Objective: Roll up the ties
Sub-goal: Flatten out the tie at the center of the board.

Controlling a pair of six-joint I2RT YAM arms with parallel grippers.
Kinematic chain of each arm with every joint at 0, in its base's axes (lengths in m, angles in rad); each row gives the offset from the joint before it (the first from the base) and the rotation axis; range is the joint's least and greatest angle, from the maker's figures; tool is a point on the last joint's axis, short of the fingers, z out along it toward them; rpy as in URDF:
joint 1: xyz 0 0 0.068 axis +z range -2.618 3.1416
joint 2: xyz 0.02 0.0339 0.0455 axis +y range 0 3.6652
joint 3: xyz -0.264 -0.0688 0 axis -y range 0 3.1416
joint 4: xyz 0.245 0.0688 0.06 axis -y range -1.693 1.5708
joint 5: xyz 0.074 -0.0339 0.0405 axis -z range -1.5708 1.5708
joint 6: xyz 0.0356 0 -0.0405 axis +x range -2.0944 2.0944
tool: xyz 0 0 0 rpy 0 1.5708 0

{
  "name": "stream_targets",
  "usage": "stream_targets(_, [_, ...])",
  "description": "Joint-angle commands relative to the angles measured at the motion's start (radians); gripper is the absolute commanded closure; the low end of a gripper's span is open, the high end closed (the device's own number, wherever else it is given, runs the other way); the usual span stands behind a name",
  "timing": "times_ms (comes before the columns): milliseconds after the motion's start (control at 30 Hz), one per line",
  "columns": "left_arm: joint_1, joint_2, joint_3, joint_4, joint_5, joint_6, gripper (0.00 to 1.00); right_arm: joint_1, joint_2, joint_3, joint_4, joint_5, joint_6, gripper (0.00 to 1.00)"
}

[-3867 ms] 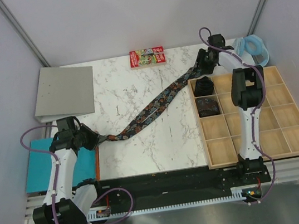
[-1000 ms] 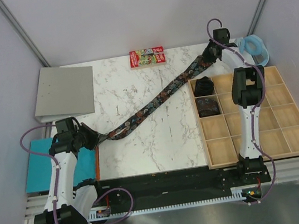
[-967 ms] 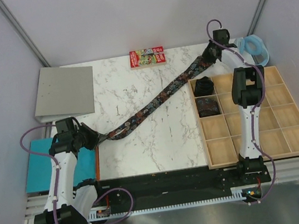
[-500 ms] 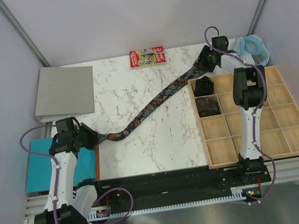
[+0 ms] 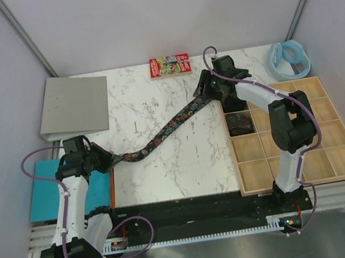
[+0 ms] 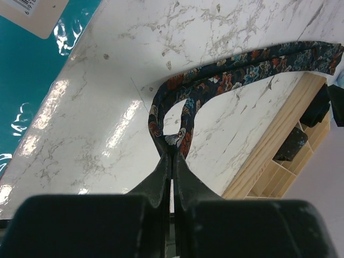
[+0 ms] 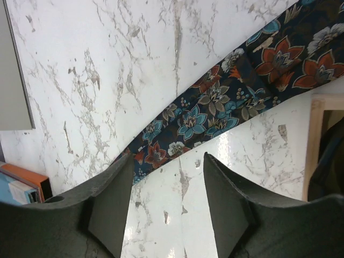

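We are pinching the folded middle of the tie [image 5: 167, 128] in our left end effector [image 6: 172, 153] at the near left, while this soft, limp, likely slippery strip is lying diagonally across the tabletop [image 5: 155, 99] toward our spread right end effector [image 7: 166, 161], which is hovering over the wider part where we judge a hold best.

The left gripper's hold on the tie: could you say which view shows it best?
Left wrist: the left gripper pinches the tie at its looped end, close up. Top external shows the grip small; right wrist shows only a middle stretch of tie.
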Motion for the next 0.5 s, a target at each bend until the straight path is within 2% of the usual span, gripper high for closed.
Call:
stream_targets(0, [0.006,-0.064,0.005,-0.036,0.0,-0.04,0.98,0.016,-0.024,0.032,-0.026,0.016,0.005,0.41])
stream_targets(67, [0.006,-0.092,0.006,-0.056,-0.034,-0.041,0.98,0.067,-0.038,0.023,-0.027,0.021,0.022,0.43])
stream_targets(133, [0.006,-0.127,0.005,-0.094,-0.08,-0.046,0.98,0.162,-0.053,-0.017,0.005,-0.007,0.079,0.53])
stream_targets(233, [0.006,-0.15,-0.001,-0.133,-0.115,-0.055,0.98,0.303,-0.07,-0.113,0.127,-0.041,0.205,0.68])
stream_targets(267, [0.006,-0.153,-0.006,-0.135,-0.115,-0.059,0.98,0.337,-0.067,-0.152,0.214,-0.05,0.237,0.73])
stream_targets(400, [0.006,-0.178,-0.032,-0.135,-0.106,-0.084,0.98,0.532,0.004,-0.115,0.312,-0.051,0.326,0.77])
stream_targets(467, [0.006,-0.184,-0.038,-0.135,-0.108,-0.086,0.98,0.57,0.068,-0.059,0.339,-0.071,0.366,0.79])
